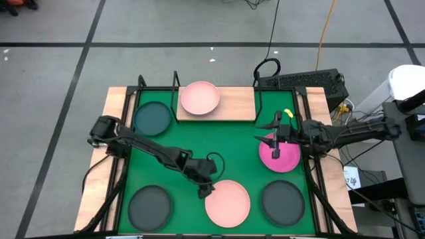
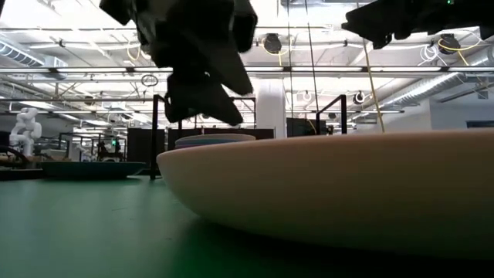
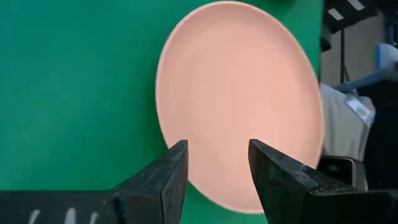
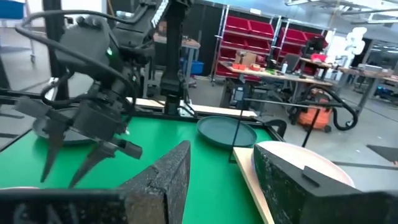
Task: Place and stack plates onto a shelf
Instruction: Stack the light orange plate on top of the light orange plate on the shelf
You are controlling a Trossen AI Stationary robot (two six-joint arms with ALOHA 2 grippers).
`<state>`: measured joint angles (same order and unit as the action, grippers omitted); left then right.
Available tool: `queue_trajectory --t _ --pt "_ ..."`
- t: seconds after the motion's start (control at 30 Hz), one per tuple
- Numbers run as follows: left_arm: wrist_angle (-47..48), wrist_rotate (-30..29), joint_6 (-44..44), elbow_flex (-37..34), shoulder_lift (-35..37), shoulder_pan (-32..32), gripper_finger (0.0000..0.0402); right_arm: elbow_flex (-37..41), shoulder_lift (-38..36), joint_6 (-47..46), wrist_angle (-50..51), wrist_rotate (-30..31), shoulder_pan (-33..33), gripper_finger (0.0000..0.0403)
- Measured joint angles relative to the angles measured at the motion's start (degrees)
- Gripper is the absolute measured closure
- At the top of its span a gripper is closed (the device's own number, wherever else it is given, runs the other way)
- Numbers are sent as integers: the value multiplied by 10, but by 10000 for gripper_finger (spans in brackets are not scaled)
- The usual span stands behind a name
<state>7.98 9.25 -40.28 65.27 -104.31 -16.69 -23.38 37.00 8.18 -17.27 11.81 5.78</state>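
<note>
A light pink plate (image 1: pixel 227 202) lies flat on the green mat near the table's near edge; it fills the left wrist view (image 3: pixel 239 93) and the low view's foreground (image 2: pixel 347 193). My left gripper (image 1: pixel 207 191) (image 3: pixel 217 146) is open and hovers just above this plate's left rim, fingers pointing down. A magenta plate (image 1: pixel 279 157) lies on the mat at the right. My right gripper (image 1: pixel 276 142) (image 4: pixel 221 149) is open above it, pointing level toward the table's left. The wooden shelf (image 1: pixel 236 104) at the far edge carries another light pink plate (image 1: pixel 200 97).
Three dark plates lie on the mat: far left (image 1: pixel 153 117), near left (image 1: pixel 150 206) and near right (image 1: pixel 282 202). Black rod supports (image 1: pixel 176 83) rise at the shelf's ends. The right half of the shelf board is bare.
</note>
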Motion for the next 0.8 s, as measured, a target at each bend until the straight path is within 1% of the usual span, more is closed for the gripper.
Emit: queue_trajectory --t 0.13,0.27,0.53,0.6,0.73,0.8 --pt "19 3 -7 0 -21 5 229 0 -4 22 0 1 13 243" --pt "45 4 -39 0 -29 15 229 0 -11 29 0 2 23 243" --pt "29 10 -72 0 -58 14 229 0 -26 20 -3 3 39 243" --pt "8 12 -86 0 -70 12 229 0 -33 13 -8 2 45 243" --pt "6 11 -83 1 -74 12 229 0 -46 11 -14 2 57 243" --pt "13 8 -76 1 -74 11 238 0 -50 11 -14 2 62 243"
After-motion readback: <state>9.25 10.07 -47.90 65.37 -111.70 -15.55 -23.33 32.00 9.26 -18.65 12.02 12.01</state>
